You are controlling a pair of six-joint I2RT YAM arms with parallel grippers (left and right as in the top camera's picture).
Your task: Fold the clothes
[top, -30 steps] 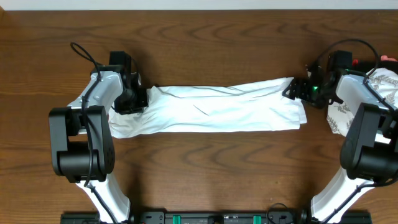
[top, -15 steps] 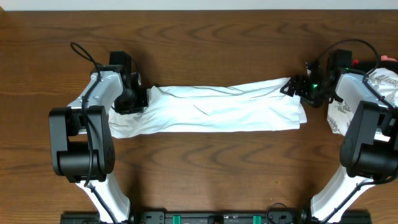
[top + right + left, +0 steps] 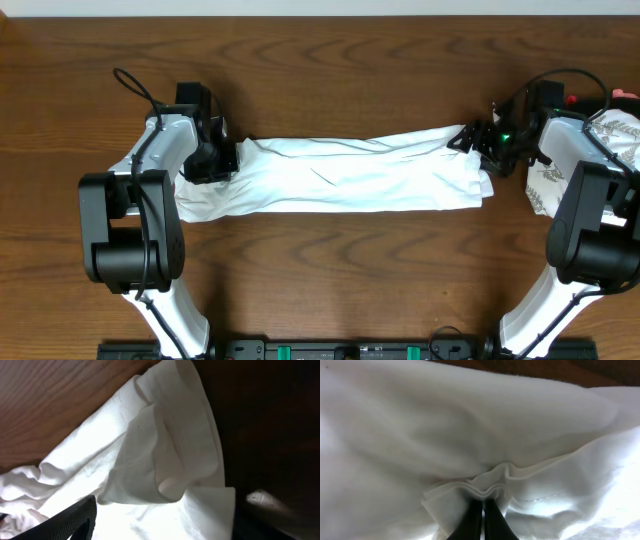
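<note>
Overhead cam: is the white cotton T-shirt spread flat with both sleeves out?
No, the white cotton T-shirt lies as a long narrow band between the left gripper and the right gripper.

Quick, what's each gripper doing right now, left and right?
Left gripper: shut, pinching a bunched fold of the white T-shirt.
Right gripper: open at the T-shirt's other end, not clamped.

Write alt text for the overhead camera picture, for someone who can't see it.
A white T-shirt folded into a long band lies across a brown wooden table. The left gripper pinches one end; the right gripper sits open at the other.
</note>
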